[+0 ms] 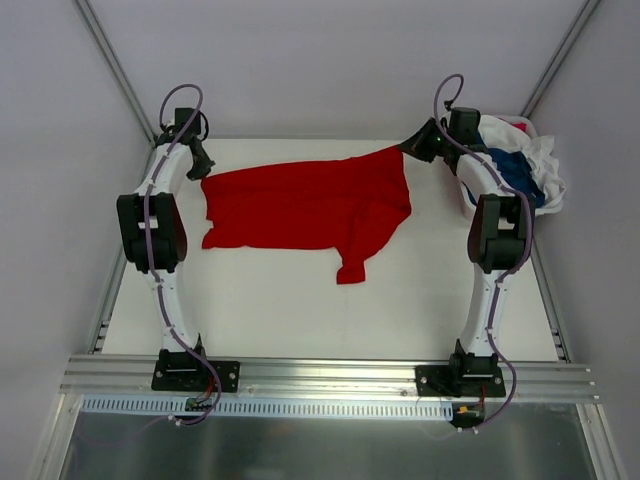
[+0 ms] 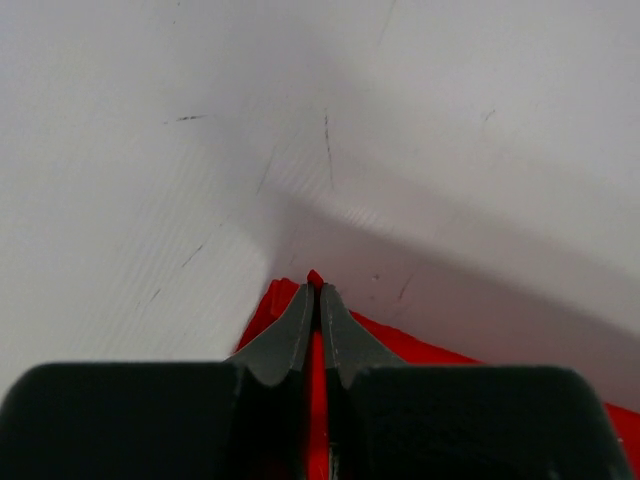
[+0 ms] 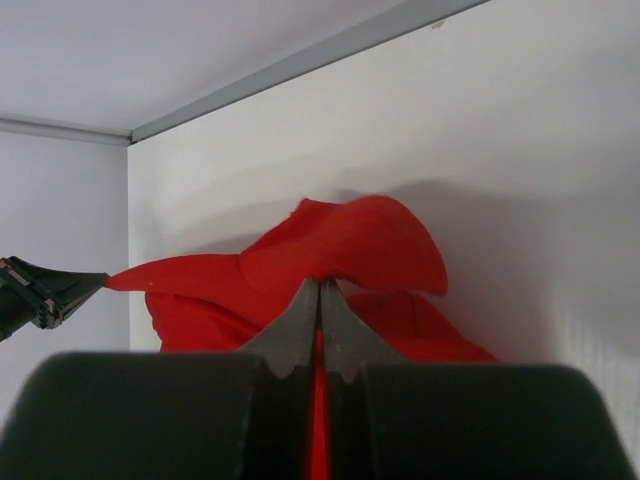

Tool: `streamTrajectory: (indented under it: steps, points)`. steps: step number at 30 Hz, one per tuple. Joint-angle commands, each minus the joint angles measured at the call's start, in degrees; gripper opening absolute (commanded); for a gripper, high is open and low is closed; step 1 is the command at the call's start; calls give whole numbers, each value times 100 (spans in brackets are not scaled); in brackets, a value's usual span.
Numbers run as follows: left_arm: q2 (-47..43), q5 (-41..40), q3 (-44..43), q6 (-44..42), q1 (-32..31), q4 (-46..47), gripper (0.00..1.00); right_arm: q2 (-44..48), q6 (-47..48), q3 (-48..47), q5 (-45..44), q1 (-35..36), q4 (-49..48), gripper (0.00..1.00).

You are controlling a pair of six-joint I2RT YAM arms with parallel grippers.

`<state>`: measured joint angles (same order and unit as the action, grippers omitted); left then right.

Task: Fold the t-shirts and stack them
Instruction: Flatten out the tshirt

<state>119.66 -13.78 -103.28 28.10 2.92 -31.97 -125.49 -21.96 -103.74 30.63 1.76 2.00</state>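
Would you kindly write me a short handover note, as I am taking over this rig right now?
Left gripper: shut on the red t-shirt, at its far left corner.
Right gripper: shut on its far right corner, with the cloth lifted there.
The red t-shirt is held up by its far edge, with only its near part on the table. The dark blue t-shirt and white t-shirt are heaped at the far right.
Done: nothing folded or stacked yet.
Left: fold the red one, then the other two, then stack them.
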Motion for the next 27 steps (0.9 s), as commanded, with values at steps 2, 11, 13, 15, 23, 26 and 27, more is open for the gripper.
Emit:
streamTrajectory:
  steps: [2,11,13,15,23,26,27]
  points:
    - [549,112,-796,-164,-54,-319,0,-186,200,-427,-365,-105,494,0]
    - [1095,288,-1246,-199,-54,-398,4,-344,279,-401,-453,-114,608,1]
    - [1156,288,-1308,-208,-54,-389,33,-379,306,-480,-470,-106,705,19]
    - [1165,280,-1326,-234,-54,-398,74,-371,350,-489,-488,-106,766,36]
    - [648,69,-940,-287,-54,-381,99,120,710,-182,-742,-36,977,52]
    - [384,60,-641,-270,-63,-381,99,340,850,90,-900,-9,969,54]
    - [200,42,-562,-261,-89,-381,99,524,886,152,-936,0,986,54]
